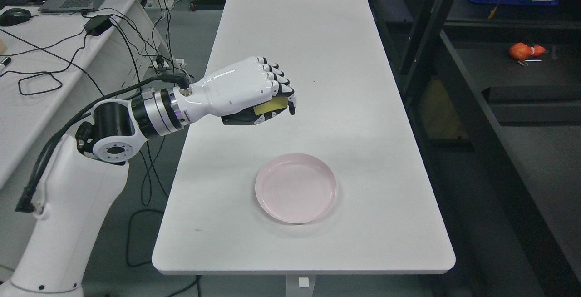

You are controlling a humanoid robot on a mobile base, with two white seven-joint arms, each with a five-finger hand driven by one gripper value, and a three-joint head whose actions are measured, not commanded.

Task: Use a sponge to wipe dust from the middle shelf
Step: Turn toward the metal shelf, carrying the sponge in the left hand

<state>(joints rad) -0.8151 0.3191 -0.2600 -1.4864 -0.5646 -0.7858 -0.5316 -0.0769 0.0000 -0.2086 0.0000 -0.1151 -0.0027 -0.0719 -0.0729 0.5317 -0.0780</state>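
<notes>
My left hand (268, 97) hangs over the middle of the white table (317, 38), its fingers curled around a yellow sponge (271, 105). Only a strip of the sponge shows between the fingers and the palm. The hand is held above the tabletop, not touching it. A dark metal shelf unit (490, 83) stands to the right of the table, well apart from the hand. The right arm is out of view.
A pink plate (296, 193) lies on the table near its front edge, below the hand. An orange object (525, 51) lies on a dark shelf board at the right. A desk (41, 47) with a laptop, a mouse and cables stands at the left.
</notes>
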